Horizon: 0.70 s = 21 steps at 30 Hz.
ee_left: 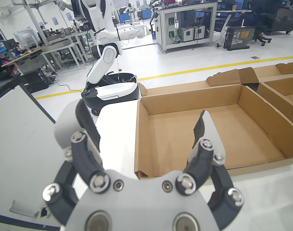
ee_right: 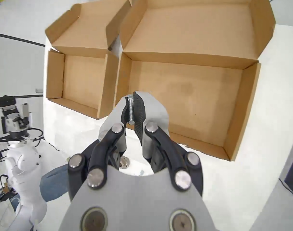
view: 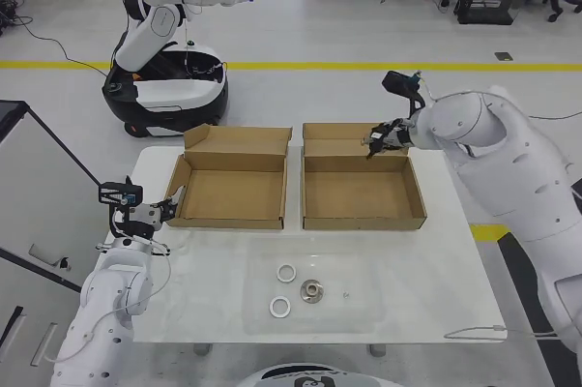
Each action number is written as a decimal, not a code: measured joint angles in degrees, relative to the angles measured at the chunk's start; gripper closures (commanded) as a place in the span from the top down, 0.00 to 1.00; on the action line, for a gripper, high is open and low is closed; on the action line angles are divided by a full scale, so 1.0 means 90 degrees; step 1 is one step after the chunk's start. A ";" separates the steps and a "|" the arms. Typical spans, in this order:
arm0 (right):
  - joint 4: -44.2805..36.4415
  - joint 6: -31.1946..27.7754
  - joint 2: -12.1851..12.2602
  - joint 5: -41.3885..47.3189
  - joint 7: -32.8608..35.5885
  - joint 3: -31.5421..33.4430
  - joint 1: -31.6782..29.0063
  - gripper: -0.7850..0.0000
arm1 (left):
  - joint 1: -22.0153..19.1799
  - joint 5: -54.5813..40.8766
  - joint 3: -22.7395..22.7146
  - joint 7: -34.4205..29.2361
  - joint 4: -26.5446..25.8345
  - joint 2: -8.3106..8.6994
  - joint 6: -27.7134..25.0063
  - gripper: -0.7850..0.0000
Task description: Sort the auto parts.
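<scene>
Two open cardboard boxes sat side by side on the far half of the white counter [view: 446,281]: left box [view: 233,196] and right box [view: 362,196], flaps up at the back. The right gripper [view: 374,144] hung over the right box's far side. The left gripper [view: 170,206] sat just beside the left box's outer wall. Toward the near edge lay two white rings [view: 286,273] [view: 280,308], with a metal hub [view: 312,289] close beside them.
</scene>
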 measured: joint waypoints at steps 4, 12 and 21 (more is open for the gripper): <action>0.0309 -0.0142 -0.0069 -0.0180 0.0211 -0.0296 0.0027 0.00 | 0.0000 0.0000 0.0000 0.0000 0.0000 0.0000 0.0000 1.00; 0.0780 -0.0430 -0.0220 -0.0542 0.0491 -0.0782 0.0097 0.00 | 0.0000 0.0000 0.0000 0.0000 0.0000 0.0000 0.0000 1.00; 0.1371 -0.0812 -0.0439 -0.0963 0.0646 -0.1259 0.0298 0.00 | 0.0000 0.0000 0.0000 0.0000 0.0000 0.0000 0.0000 1.00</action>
